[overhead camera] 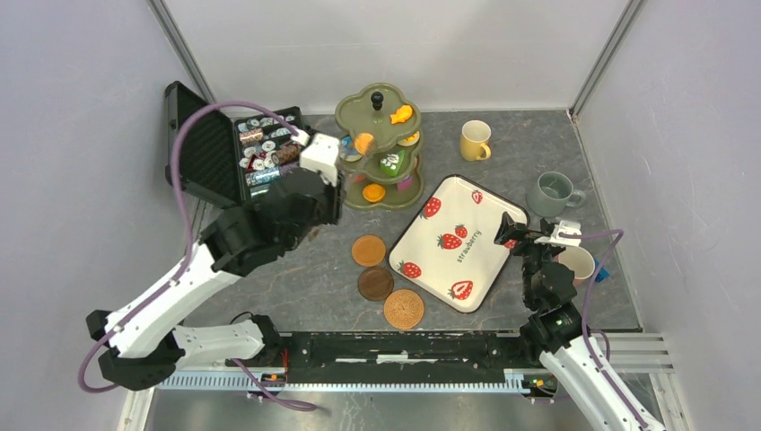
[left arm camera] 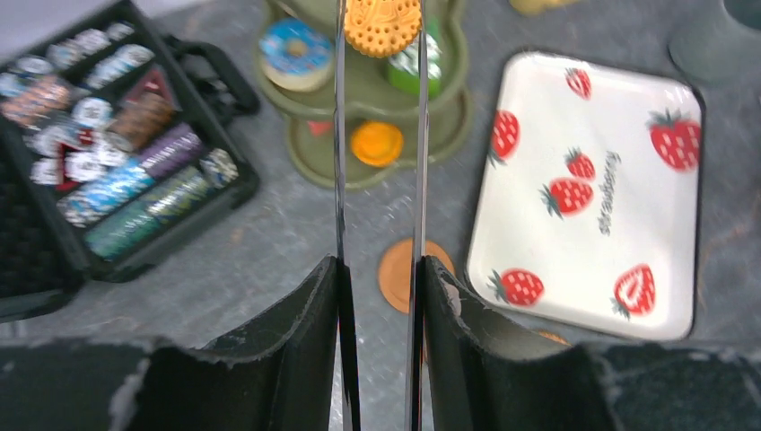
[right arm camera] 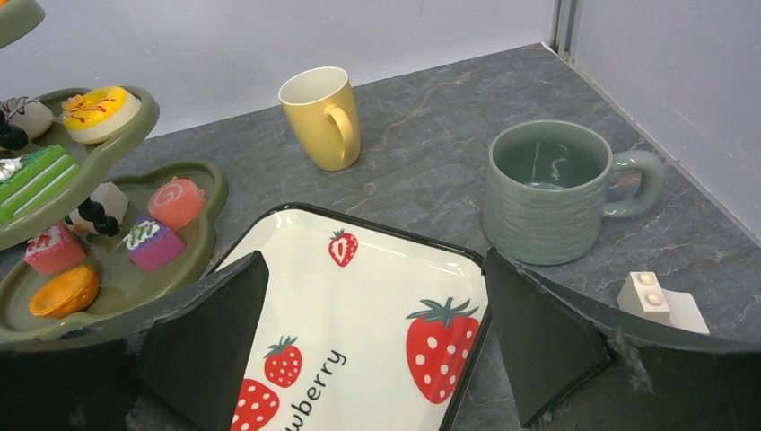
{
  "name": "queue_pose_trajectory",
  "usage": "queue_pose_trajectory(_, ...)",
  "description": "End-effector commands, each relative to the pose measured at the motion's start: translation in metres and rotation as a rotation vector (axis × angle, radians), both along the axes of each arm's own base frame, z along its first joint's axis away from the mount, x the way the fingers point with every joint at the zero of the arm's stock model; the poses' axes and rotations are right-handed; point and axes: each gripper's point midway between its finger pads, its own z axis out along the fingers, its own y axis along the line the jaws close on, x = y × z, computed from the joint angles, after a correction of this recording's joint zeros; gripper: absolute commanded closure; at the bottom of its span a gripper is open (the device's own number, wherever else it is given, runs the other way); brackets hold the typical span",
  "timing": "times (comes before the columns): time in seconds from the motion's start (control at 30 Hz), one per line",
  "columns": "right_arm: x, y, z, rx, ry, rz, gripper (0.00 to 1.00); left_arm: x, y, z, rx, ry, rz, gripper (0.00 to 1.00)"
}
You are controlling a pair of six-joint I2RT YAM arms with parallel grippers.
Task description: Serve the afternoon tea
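Observation:
My left gripper (overhead camera: 352, 146) is shut on an orange round biscuit (overhead camera: 363, 142) (left arm camera: 382, 25), held between its long thin fingertips over the left side of the olive-green three-tier stand (overhead camera: 359, 106) (left arm camera: 359, 85). Small toy cakes and a blue donut (left arm camera: 294, 49) lie on the stand's tiers. Three brown coasters (overhead camera: 368, 250) (overhead camera: 375, 284) (overhead camera: 404, 308) lie in front of it. The yellow mug (overhead camera: 474, 140) (right arm camera: 321, 117) and grey-green mug (overhead camera: 552, 193) (right arm camera: 549, 190) stand at the back right. A pale mug (overhead camera: 577, 263) is partly hidden behind my right arm. My right gripper (overhead camera: 529, 235) (right arm camera: 372, 269) hangs open over the tray's right edge, holding nothing.
A white strawberry tray (overhead camera: 458, 202) (right arm camera: 377, 296) lies between the coasters and the mugs. The open black case of poker chips (overhead camera: 260, 148) (left arm camera: 117, 180) sits at the back left. A small white block (right arm camera: 660, 301) lies near the grey-green mug. Walls close in on three sides.

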Motion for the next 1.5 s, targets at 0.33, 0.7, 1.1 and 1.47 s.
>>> queue_pose_trajectory(0.33, 0.001, 0.003, 0.010, 0.021, -0.033, 0.012, 0.02, 0.072, 0.037, 0.082, -0.055, -0.128, 0.177, 0.68)
queue_pose_trajectory(0.7, -0.001, 0.001, 0.014, 0.027, -0.046, 0.006, 0.02, 0.128, 0.019, 0.053, -0.097, -0.061, 0.204, 0.69)
queue_pose_trajectory(1.1, -0.001, 0.001, 0.012, 0.027, -0.046, 0.005, 0.02, 0.142, 0.014, 0.035, -0.089, -0.038, 0.204, 0.61)
queue_pose_trajectory(1.47, 0.000, 0.003, 0.010, 0.024, -0.036, 0.013, 0.02, 0.142, 0.012, 0.033, -0.087, -0.033, 0.197, 0.53)
